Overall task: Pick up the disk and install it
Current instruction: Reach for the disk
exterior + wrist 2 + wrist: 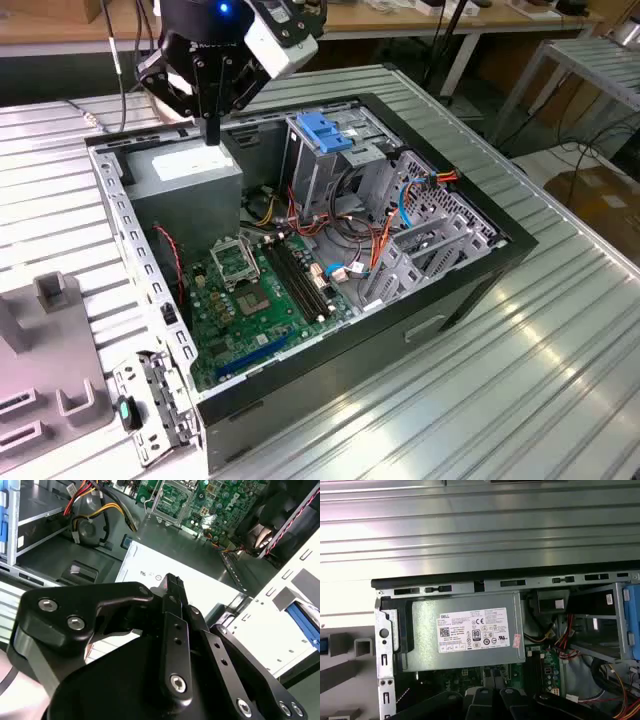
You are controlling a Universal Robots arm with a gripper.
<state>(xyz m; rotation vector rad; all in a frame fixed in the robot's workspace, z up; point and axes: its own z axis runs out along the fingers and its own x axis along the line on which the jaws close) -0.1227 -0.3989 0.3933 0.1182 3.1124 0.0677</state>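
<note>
The disk is partly in view. My gripper (212, 132) hangs over the open computer case (470, 285), just above the big grey box with a white sticker (187, 168) in the case's far corner. The black fingers stand pressed together with nothing between them, and in the second wrist view the gripper's tips (173, 581) point down at the sticker (150, 572). The first wrist view looks straight down on the grey box (465, 635). A tall metal cage with a blue plastic top (325, 132) stands just to the exterior view's right of the gripper.
The green motherboard (250, 290) lies in the case floor, with red, orange and blue cables (385, 225) beside the cage. A grey fixture (50, 350) and a metal bracket with a green latch (150, 405) sit at the exterior view's left on the slatted metal table (530, 380).
</note>
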